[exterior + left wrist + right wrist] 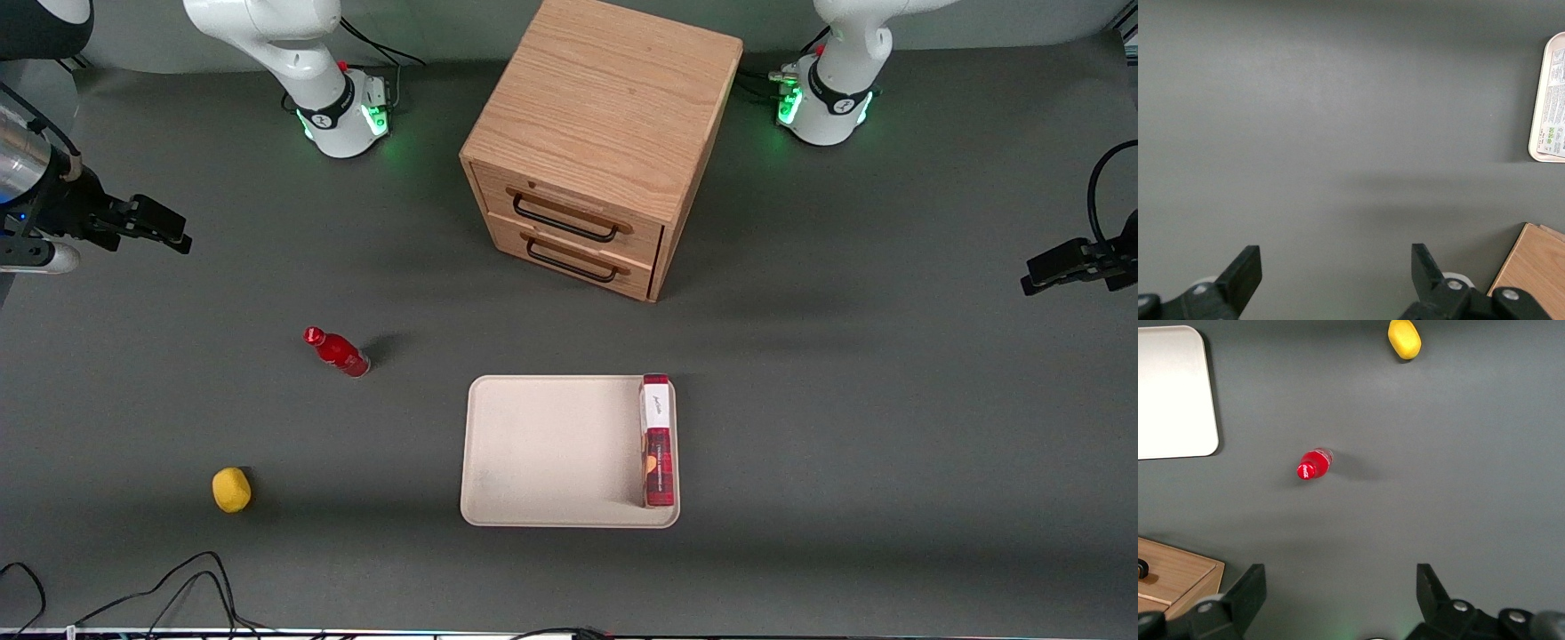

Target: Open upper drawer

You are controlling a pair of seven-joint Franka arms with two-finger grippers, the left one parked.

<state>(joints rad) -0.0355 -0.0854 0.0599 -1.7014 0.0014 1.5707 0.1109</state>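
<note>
Hovering high above the working arm's end of the tabletop (889, 400), the gripper (174, 233) is hanging well apart from the cabinet (605, 133), its fingers (1248, 590) spread wide with nothing between them. The cabinet is standing upright on the tabletop between the two arm bases, turned slightly so that its front faces the front camera at an angle. The upper drawer (569, 209) is sitting flush in the cabinet front, closed, with its black wire handle (565, 220) lying across it. Directly below it, the bottom drawer (573, 258) is also sitting closed.

Nearer to the front camera than the cabinet, a beige tray (542, 453) is lying flat on the tabletop. A red box (657, 440) is standing on its long edge in the tray, against the rim toward the parked arm's end. A small red bottle (338, 352) is standing on the tabletop beside the tray, toward the working arm's end, roughly below the gripper. A yellow object (231, 490) is resting still nearer to the front camera than the bottle, well apart from both it and the tray.
</note>
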